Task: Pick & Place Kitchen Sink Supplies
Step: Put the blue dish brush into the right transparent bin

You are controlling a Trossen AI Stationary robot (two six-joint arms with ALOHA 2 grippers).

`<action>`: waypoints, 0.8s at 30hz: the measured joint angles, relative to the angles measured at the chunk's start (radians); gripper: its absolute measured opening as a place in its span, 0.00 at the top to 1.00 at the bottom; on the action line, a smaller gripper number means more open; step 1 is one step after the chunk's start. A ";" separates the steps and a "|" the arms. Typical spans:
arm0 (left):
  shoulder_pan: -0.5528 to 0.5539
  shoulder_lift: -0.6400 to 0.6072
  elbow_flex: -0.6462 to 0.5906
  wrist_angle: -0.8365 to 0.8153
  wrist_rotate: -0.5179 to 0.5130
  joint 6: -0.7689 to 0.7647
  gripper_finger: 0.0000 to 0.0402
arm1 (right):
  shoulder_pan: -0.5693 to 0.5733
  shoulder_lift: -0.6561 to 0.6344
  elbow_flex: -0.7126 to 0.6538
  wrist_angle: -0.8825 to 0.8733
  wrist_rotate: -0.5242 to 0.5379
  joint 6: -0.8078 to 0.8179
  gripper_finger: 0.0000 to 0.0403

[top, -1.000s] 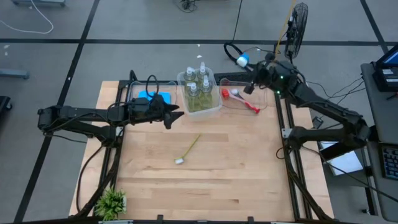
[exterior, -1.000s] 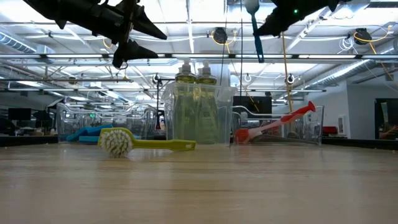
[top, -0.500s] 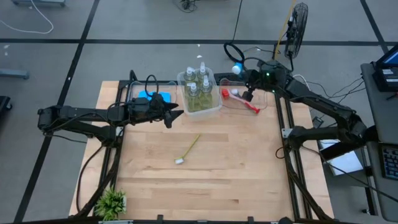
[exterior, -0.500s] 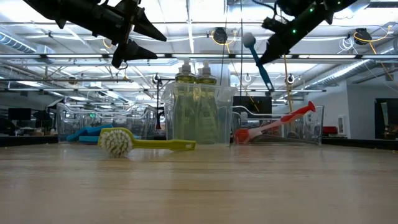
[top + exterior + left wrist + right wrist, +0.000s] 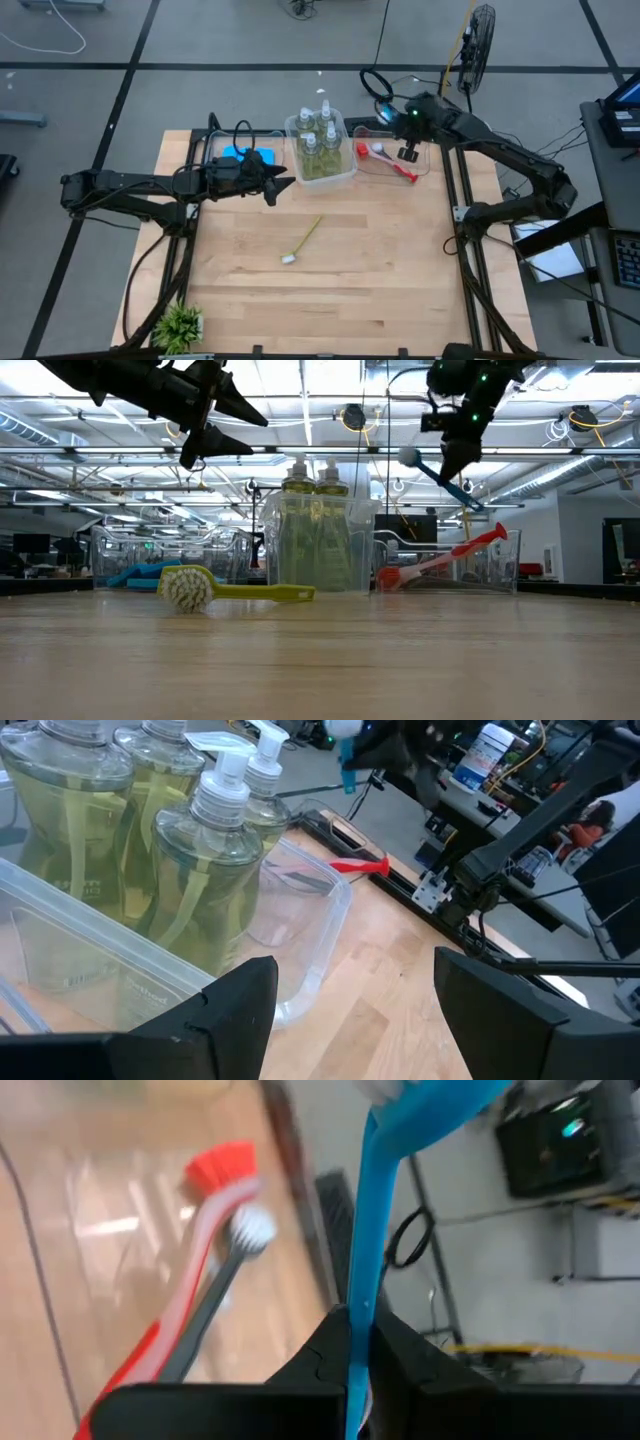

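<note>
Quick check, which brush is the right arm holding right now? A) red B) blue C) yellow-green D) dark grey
B: the right gripper is shut on the blue brush, held in the air above the bin at the back right of the table, while the red brush and the dark grey brush lie in that bin and the yellow-green brush lies on the table.

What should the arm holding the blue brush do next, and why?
Probably lower it. The right gripper is shut on the blue brush, holding it in the air above the clear bin where the red brush and dark grey brush already lie, so easing down before letting go looks best.
</note>
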 joint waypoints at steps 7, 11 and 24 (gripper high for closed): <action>0.000 0.000 0.000 0.000 0.000 0.000 0.33 | 0.000 0.100 0.031 -0.075 0.001 -0.003 0.98; 0.000 0.000 0.000 0.000 0.000 -0.001 0.33 | 0.003 0.163 0.078 -0.136 0.002 -0.025 0.98; 0.000 0.000 0.000 0.000 0.000 -0.001 0.33 | 0.022 0.289 0.130 -0.219 0.003 -0.083 0.98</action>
